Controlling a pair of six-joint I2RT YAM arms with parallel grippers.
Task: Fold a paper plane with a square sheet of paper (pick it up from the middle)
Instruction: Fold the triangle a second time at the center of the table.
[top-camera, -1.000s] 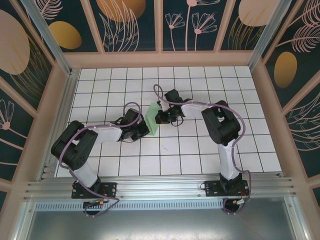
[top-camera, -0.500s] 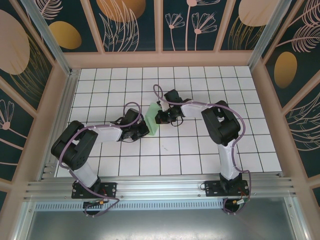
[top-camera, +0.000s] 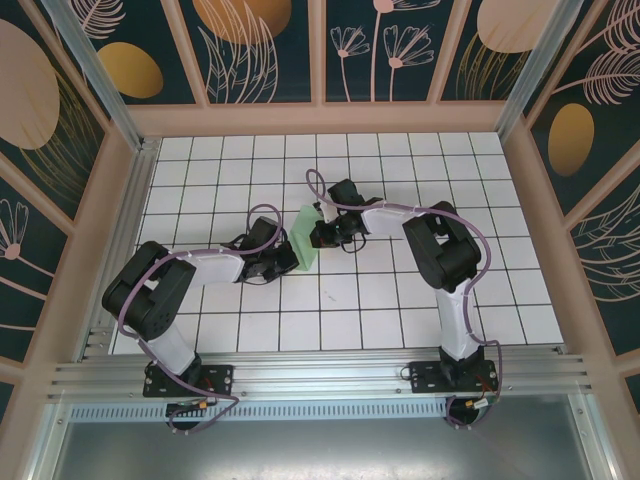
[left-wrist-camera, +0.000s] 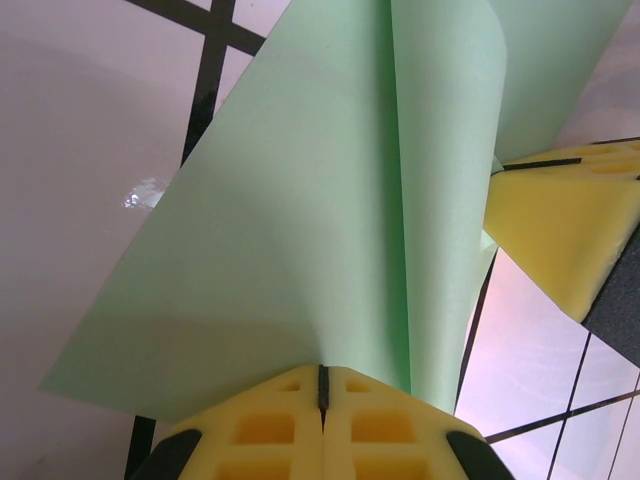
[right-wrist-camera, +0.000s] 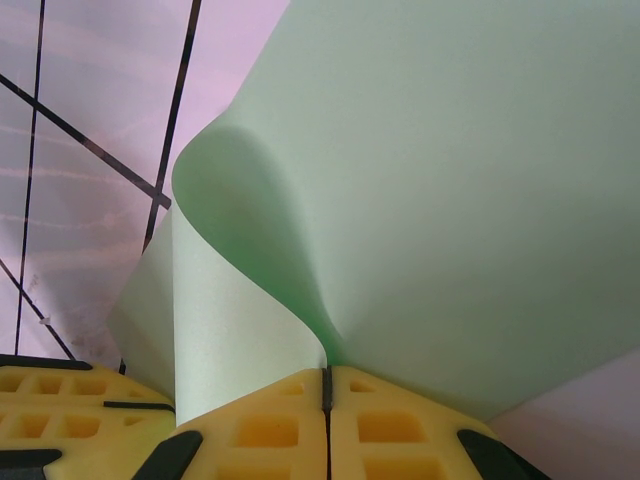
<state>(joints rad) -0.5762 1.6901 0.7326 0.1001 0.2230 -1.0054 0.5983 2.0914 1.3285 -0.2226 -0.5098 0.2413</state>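
Observation:
The square sheet of paper (top-camera: 306, 238), pale mint green, is held off the white grid table between both grippers and bends into a loose curl. My left gripper (top-camera: 290, 258) is shut on its near-left edge; in the left wrist view the yellow pads (left-wrist-camera: 270, 420) pinch the sheet (left-wrist-camera: 300, 220) at the tips of the left gripper (left-wrist-camera: 322, 372). My right gripper (top-camera: 318, 234) is shut on the opposite edge; in the right wrist view the right gripper (right-wrist-camera: 325, 374) clamps the paper (right-wrist-camera: 450, 200) where it curls. The paper plane is out of view.
The white grid table (top-camera: 400, 300) is fenced by wooden walls (top-camera: 320, 118) and an aluminium rail (top-camera: 320, 375) at the near edge. The right gripper's yellow pad (left-wrist-camera: 560, 230) sits close beside the sheet in the left wrist view.

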